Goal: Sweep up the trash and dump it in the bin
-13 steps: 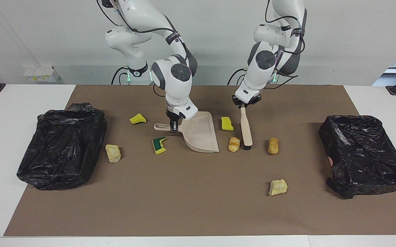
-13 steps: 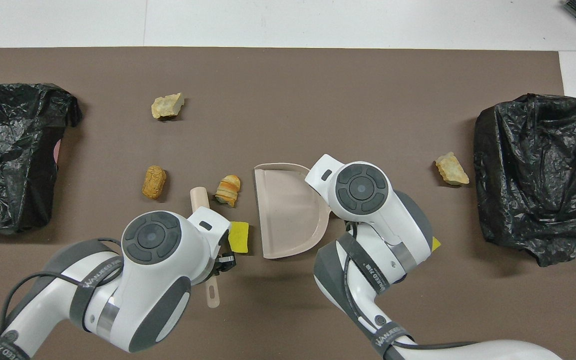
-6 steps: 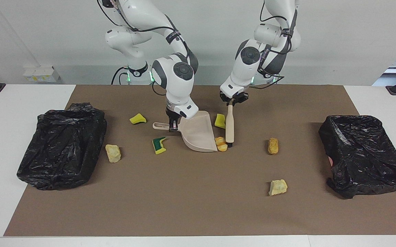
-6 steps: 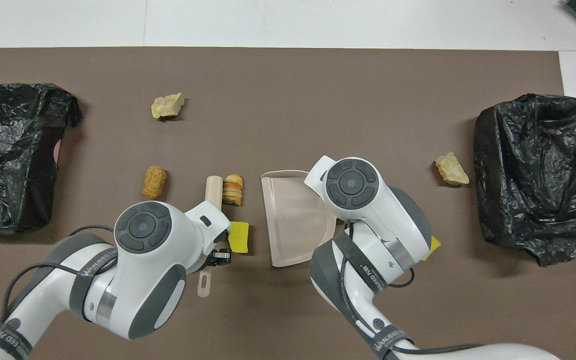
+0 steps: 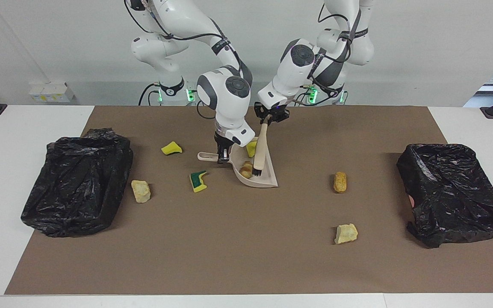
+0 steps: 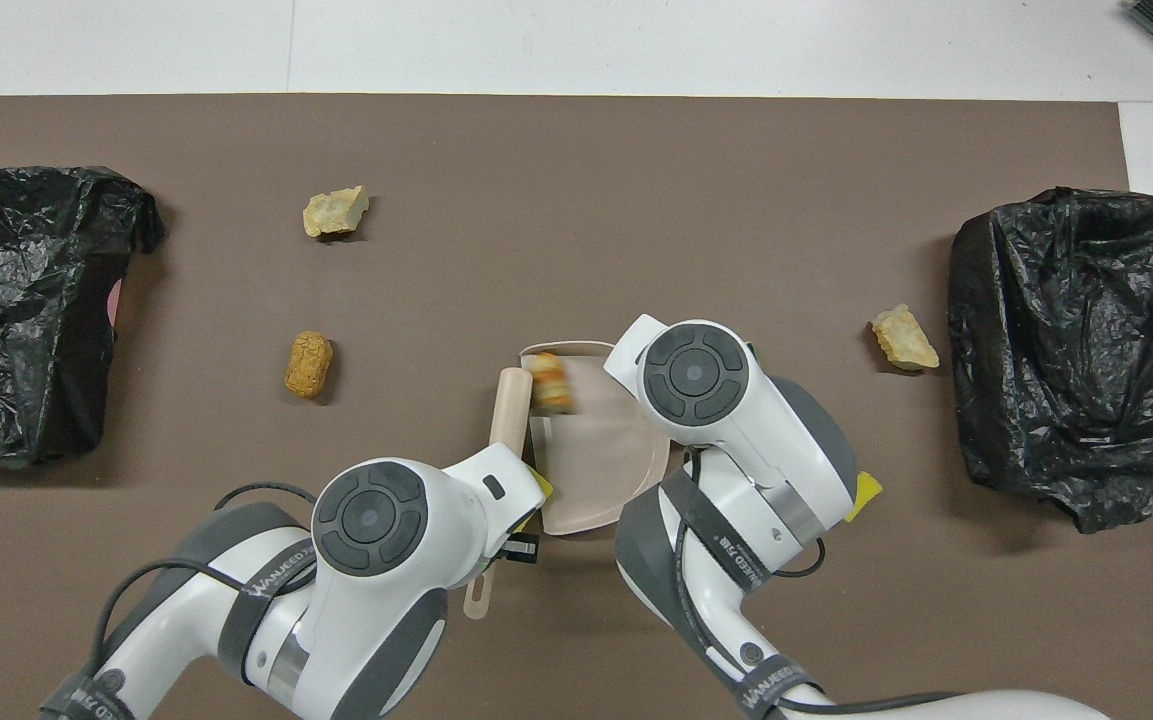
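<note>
From the right arm's end in the facing view: a pale chunk (image 5: 140, 191), a yellow sponge piece (image 5: 172, 148) and the green-and-yellow sponge (image 5: 198, 180) lie loose. The right gripper (image 5: 222, 157) is clamped on the dustpan (image 5: 267, 182) handle; a striped chunk (image 5: 245, 170) sits inside. The left gripper (image 5: 269, 118) pinches the brush (image 5: 260, 151), which half hides another yellow piece (image 5: 251, 148). An orange chunk (image 5: 339, 182) and a pale one (image 5: 346, 233) lie nearer the left arm's end

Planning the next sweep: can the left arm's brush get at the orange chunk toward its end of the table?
Probably yes: the mat between the brush, held by the left gripper, and the orange chunk lies bare.
</note>
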Motion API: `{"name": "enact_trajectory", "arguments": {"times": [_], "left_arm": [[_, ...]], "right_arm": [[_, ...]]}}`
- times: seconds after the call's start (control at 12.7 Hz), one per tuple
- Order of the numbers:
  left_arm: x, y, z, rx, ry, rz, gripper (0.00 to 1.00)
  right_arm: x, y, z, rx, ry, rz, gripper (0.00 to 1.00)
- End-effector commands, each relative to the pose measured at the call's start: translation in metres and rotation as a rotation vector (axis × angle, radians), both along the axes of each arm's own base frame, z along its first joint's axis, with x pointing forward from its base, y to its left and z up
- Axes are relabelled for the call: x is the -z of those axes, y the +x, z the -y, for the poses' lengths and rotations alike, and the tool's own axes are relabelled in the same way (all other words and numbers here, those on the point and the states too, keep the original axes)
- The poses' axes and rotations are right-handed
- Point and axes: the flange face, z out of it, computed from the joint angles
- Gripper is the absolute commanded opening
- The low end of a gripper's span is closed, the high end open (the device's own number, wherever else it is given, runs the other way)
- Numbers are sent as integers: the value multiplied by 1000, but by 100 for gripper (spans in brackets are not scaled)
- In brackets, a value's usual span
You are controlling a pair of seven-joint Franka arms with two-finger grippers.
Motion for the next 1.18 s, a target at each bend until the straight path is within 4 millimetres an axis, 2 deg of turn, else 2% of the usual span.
{"name": "enact_trajectory", "arguments": {"times": [0.0, 0.24, 0.39, 0.63, 0.79, 0.94, 1.1], "left_arm": [[-22, 18, -38, -83, 6, -59, 0], [-22, 51, -99, -150, 97, -49, 0], [-18, 76, -149, -210, 159, -27, 0], [-13, 105, -223, -226, 256, 27, 0], [-12, 117, -270, -195, 254, 42, 0], [-3, 126, -304, -162, 246, 48, 0], [15, 124, -307, -162, 252, 35, 0]], "right_arm": [[5, 1, -2, 9, -1, 16, 0], [3, 1, -2, 11, -7, 10, 0], [-2, -1, 0, 30, -26, -6, 0], [-7, -10, 0, 193, -42, 15, 0], [-8, -20, -11, 266, -44, 37, 0], [-8, -23, -10, 317, -53, 39, 0], [-8, -24, -11, 326, -53, 41, 0]]}}
